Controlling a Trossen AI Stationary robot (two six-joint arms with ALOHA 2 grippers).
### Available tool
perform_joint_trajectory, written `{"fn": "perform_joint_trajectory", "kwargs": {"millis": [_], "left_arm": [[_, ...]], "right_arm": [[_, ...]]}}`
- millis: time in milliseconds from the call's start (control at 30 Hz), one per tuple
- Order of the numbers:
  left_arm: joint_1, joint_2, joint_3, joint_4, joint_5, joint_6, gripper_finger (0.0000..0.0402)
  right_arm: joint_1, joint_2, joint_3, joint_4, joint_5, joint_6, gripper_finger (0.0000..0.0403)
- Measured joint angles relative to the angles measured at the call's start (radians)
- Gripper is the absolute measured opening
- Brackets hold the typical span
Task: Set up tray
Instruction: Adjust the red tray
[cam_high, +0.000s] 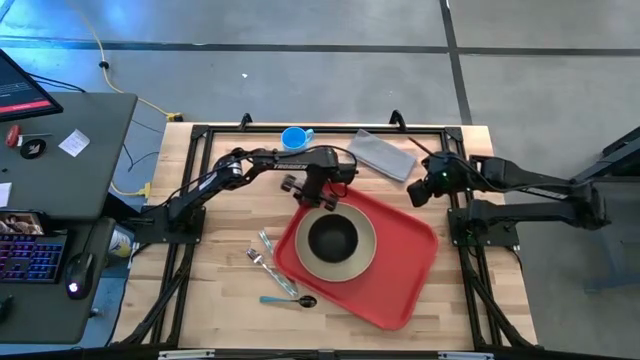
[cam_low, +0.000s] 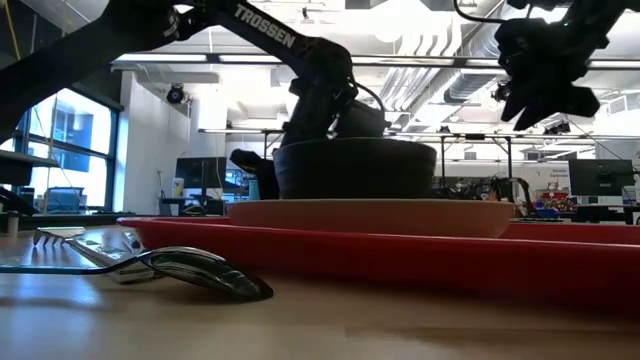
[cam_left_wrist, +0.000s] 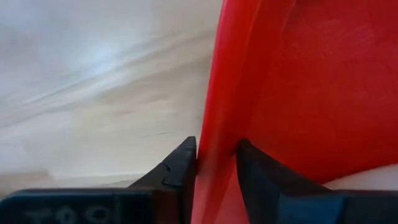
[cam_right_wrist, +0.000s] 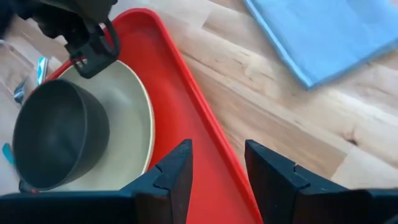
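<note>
The red tray (cam_high: 400, 270) lies askew on the wooden table. It carries a beige plate (cam_high: 366, 248) with a dark bowl (cam_high: 332, 238) standing on the plate. My left gripper (cam_high: 318, 197) points steeply down at the tray's far left corner, its fingers either side of the rim (cam_left_wrist: 214, 124). My right gripper (cam_high: 420, 190) hangs open above the table beside the tray's far right edge (cam_right_wrist: 205, 118), with nothing between its fingers (cam_right_wrist: 186, 165). The low view shows the tray (cam_low: 400, 255) lying flat, with the bowl (cam_low: 355, 168) above the plate (cam_low: 370, 215). My left gripper pinches the tray's raised rim (cam_left_wrist: 211, 162) at the far left corner, one finger outside the tray (cam_left_wrist: 180, 168) and one inside (cam_left_wrist: 261, 180). The fingers come from above and lie across the rim. The tray stays flat on the table.
A blue cup (cam_high: 295, 137) and a folded grey-blue cloth (cam_high: 382, 155) lie by the table's far edge. A fork and knife (cam_high: 265, 255) and a teal-handled spoon (cam_high: 290, 300) lie left of the tray. Bare wood lies on the table's near left.
</note>
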Motion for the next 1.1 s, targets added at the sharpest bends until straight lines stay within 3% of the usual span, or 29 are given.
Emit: {"fn": "perform_joint_trajectory", "kwargs": {"millis": [200, 500, 800, 1100], "left_arm": [[-0.006, 0.002, -0.001, -0.059, -0.056, -0.121, 0.0134], [-0.02, 0.001, 0.0, -0.082, -0.015, -0.142, 0.0128], [-0.021, -0.017, 0.052, -0.117, 0.003, -0.045, 0.0127], [-0.019, -0.067, 0.133, -0.117, -0.086, 0.028, 0.0128]], "right_arm": [[-0.046, 0.034, 0.0, 0.074, -0.063, -0.088, 0.0138], [-0.1, 0.053, 0.0, 0.093, -0.125, -0.236, 0.0138], [-0.207, 0.053, 0.0, 0.092, -0.169, -0.346, 0.0138], [-0.276, 0.072, 0.0, -0.015, -0.211, -0.418, 0.0138]]}}
